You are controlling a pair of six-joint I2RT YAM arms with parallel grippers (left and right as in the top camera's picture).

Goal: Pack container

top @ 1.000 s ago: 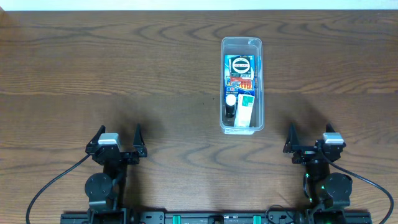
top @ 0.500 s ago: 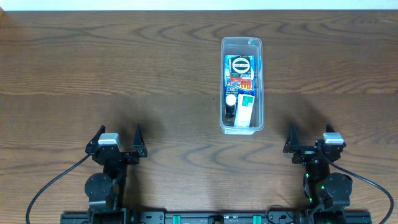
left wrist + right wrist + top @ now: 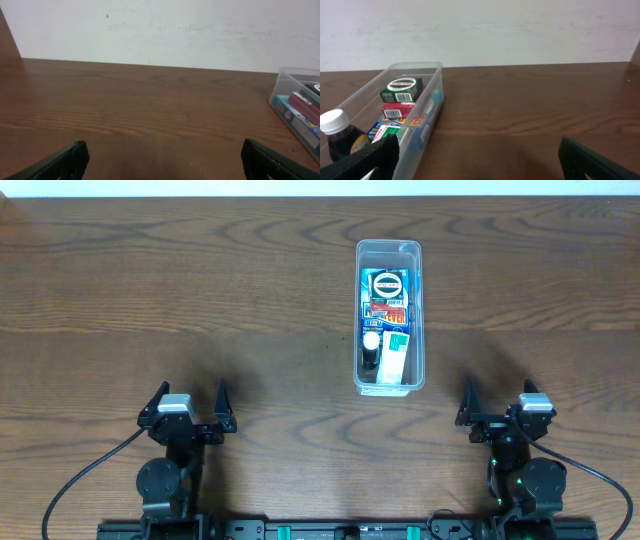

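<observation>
The clear plastic container point(image 3: 389, 252) stands upright on the wooden table, right of centre. It holds several small boxes point(image 3: 387, 296) and a dark bottle with a white cap point(image 3: 371, 346). It also shows in the right wrist view point(image 3: 427, 97) at the left and in the left wrist view point(image 3: 287, 95) at the right edge. My left gripper point(image 3: 188, 412) is open and empty near the front left. My right gripper point(image 3: 500, 408) is open and empty near the front right. Both are well away from the container.
A white wall runs behind the table's far edge point(image 3: 150, 64). Bare wooden tabletop point(image 3: 180, 300) lies left of the container and between the arms.
</observation>
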